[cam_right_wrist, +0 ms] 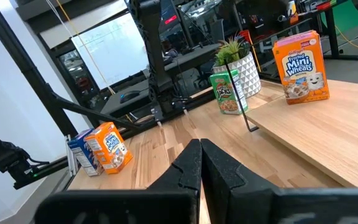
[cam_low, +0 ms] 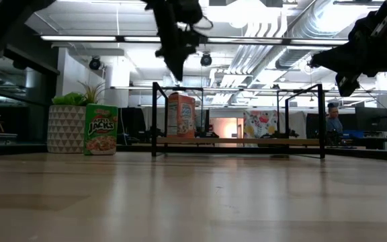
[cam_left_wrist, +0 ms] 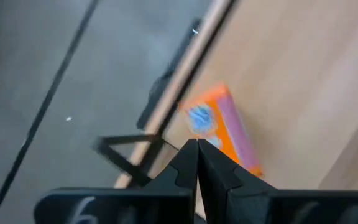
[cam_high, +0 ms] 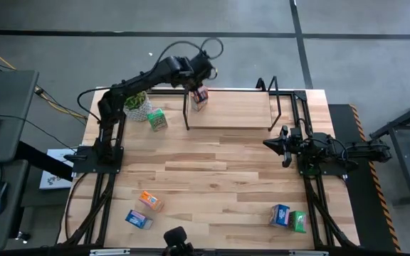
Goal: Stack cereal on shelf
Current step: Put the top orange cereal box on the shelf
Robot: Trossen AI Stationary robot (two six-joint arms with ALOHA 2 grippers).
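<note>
While beneath left gripper [cam_low: 178, 70], orange cereal box [cam_low: 181, 115].

Potted plant [cam_high: 135, 104] on tabletop [cam_high: 219, 171]

You can't read the blurred print on the orange box [cam_left_wrist: 219, 127] in the left wrist view. In the low view the left gripper [cam_low: 178, 67] runs off the top edge, and the near-edge boxes [cam_high: 150, 201] are out of view.

"Mini Wheats" on orange box [cam_right_wrist: 300, 67], "Jacks" on green box [cam_low: 101, 129]
</note>
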